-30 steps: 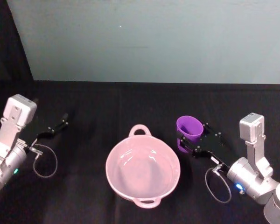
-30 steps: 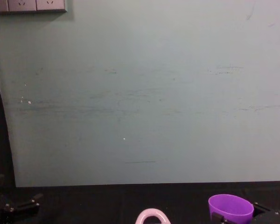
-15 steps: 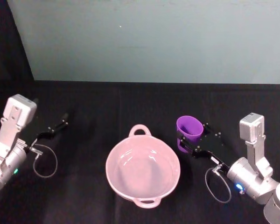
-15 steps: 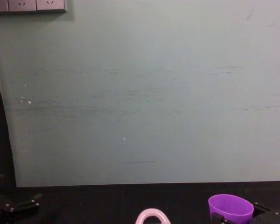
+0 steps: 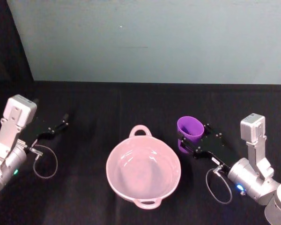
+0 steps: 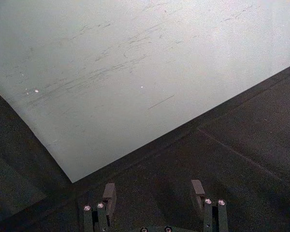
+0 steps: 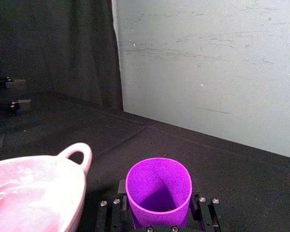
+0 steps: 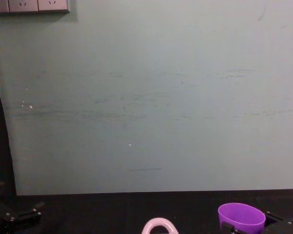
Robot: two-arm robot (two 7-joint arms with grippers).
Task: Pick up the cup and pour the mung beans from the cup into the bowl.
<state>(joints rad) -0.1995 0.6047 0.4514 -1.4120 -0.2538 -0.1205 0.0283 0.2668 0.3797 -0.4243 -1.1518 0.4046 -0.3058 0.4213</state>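
Our right gripper (image 5: pixel 194 138) has its jaws on either side of the cup (image 5: pixel 190 130), pressed against its wall as far as we can judge, so we read it as closed on the cup; the wrist camera shows the cup (image 7: pixel 158 191) upright between the two fingers (image 7: pixel 122 186), mouth open toward us. The cup stands on the black desk (image 5: pixel 107 108) just beside the bowl (image 5: pixel 113 157), to the bowl's right and near its far handle; we cannot make out any beans inside it. Our left gripper (image 5: pixel 56 127) is parked well off to the left over the desk, its jaws apart with nothing between them (image 6: pixel 154 194).

We judge the cup to be light and thin-walled; smooth plastic of that sort is slippery, and because it narrows toward the base it could slide down through a loose grip. We would hold it across the middle to upper wall, firmly enough to stop slipping yet not so hard that the wall buckles; the loose beans would shift all at once when tipped, so we would tilt it slowly over the bowl.
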